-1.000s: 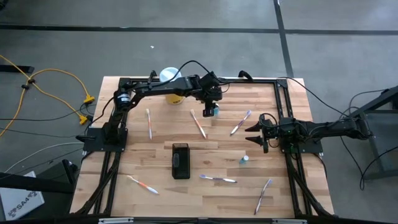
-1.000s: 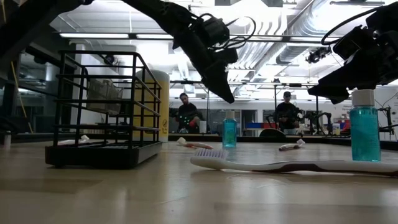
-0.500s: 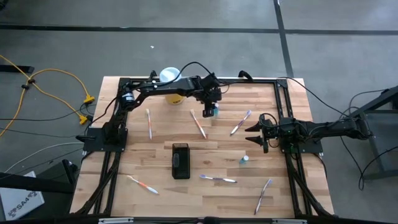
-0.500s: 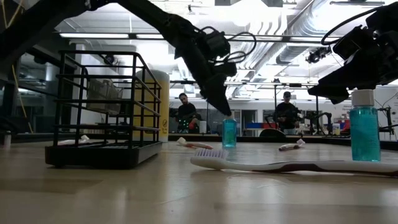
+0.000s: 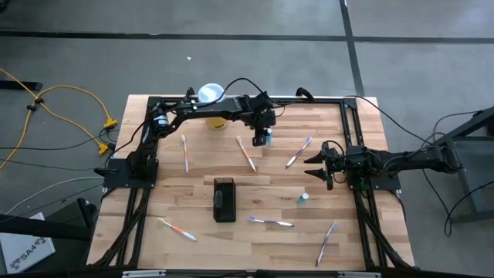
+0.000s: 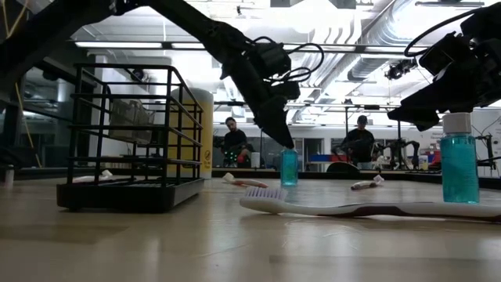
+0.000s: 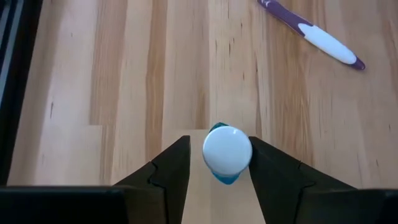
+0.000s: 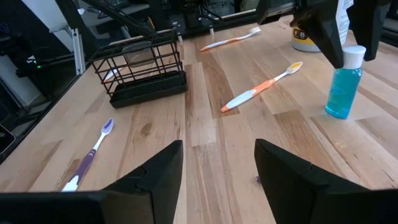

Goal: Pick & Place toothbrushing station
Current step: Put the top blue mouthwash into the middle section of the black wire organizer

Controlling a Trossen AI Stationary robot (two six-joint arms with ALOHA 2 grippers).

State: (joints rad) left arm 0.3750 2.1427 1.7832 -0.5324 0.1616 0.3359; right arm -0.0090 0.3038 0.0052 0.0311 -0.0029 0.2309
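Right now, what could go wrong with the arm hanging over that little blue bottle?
The left gripper is open around the small blue bottle, fingers not touching. The bottle is tall and narrow, so an off-centre close might tip it. Its white cap looks smooth, so it could slip. A purple toothbrush lies nearby; a falling bottle might knock it.

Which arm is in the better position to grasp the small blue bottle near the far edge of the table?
The left. The left gripper straddles the small blue bottle with a white cap, jaws open on both sides. The right gripper hangs open, far from it.
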